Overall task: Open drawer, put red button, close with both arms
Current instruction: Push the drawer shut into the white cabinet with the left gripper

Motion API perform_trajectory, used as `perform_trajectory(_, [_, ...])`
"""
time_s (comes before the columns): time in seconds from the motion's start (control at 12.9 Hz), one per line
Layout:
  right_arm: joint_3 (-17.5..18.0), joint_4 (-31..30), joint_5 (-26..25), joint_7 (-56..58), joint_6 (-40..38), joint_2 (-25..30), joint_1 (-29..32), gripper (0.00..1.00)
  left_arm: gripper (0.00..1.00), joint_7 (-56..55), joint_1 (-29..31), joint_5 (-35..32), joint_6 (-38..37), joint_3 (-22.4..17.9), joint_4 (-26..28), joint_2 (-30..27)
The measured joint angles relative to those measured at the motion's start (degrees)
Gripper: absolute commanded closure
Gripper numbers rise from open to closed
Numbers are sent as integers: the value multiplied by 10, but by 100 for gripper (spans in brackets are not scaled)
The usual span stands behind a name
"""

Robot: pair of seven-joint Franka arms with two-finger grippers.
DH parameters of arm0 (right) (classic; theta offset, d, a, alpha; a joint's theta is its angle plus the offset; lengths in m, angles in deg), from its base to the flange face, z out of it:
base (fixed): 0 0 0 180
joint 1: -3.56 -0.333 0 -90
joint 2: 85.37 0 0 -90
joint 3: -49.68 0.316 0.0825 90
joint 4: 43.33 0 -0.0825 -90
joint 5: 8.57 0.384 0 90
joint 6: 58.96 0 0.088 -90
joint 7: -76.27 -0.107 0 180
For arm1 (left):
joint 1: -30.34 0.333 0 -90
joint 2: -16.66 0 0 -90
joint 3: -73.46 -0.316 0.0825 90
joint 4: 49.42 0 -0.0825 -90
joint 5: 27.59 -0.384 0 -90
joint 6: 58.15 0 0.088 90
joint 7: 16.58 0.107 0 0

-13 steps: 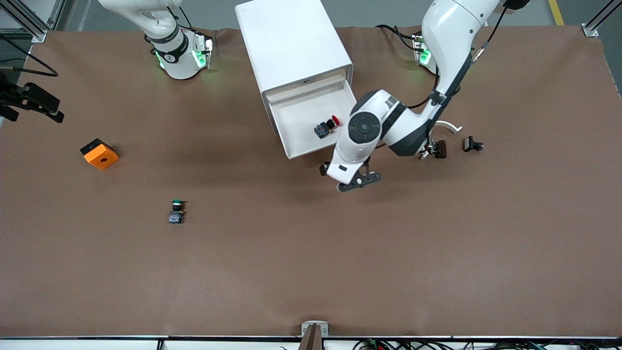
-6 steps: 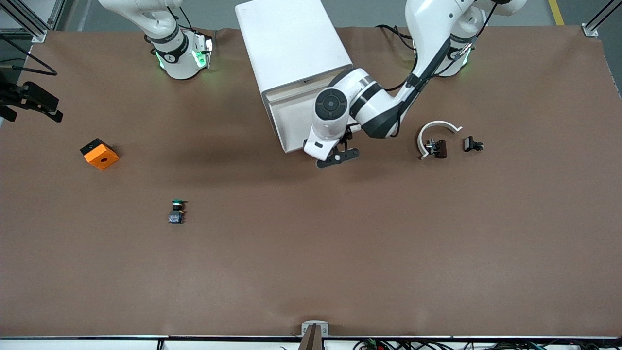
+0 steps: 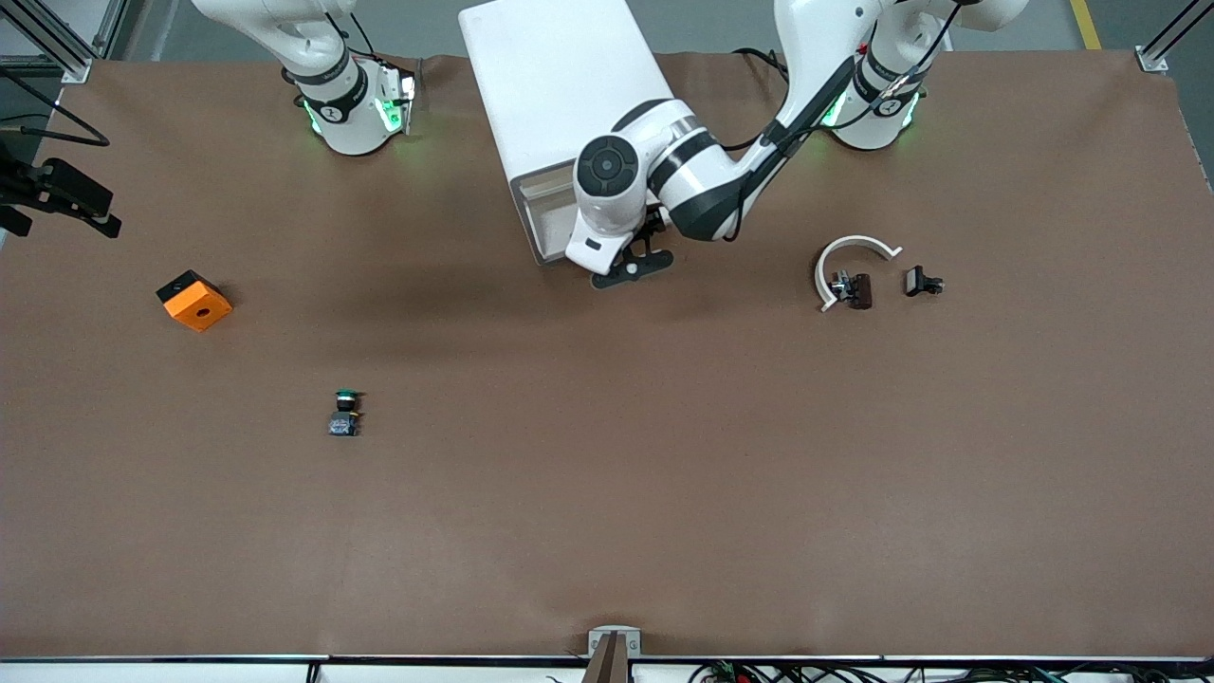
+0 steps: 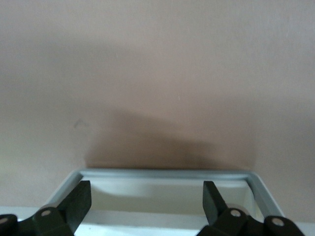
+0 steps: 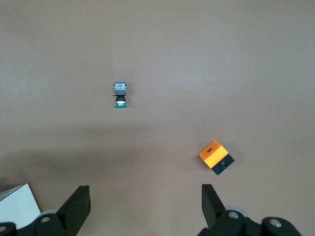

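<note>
The white cabinet (image 3: pixel 560 85) stands near the arms' bases. Its drawer (image 3: pixel 542 207) sticks out only a little, mostly covered by the left arm. My left gripper (image 3: pixel 632 267) is at the drawer's front. In the left wrist view the left gripper (image 4: pixel 146 202) is open and empty, over the drawer's front rim (image 4: pixel 167 173). The red button is hidden. My right gripper (image 5: pixel 146 204) is open and empty, high over the table toward the right arm's end, and at the left edge of the front view.
A green-capped button (image 3: pixel 345 412) and an orange block (image 3: pixel 193 300) lie toward the right arm's end; both show in the right wrist view, the button (image 5: pixel 120 93) and the block (image 5: pixel 216 157). A white curved piece (image 3: pixel 854 249) and a black clip (image 3: pixel 922 282) lie toward the left arm's end.
My left arm has swung to the drawer's front and moved toward the cabinet. The drawer has gone from wide open to almost shut, and the red button is no longer in view.
</note>
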Motion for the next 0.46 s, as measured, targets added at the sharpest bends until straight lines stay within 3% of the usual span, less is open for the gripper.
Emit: perform_trajectory(0.46, [-2, -2, 17, -1, -4, 9, 0, 0, 0, -11, -1, 29, -1, 21, 5, 6])
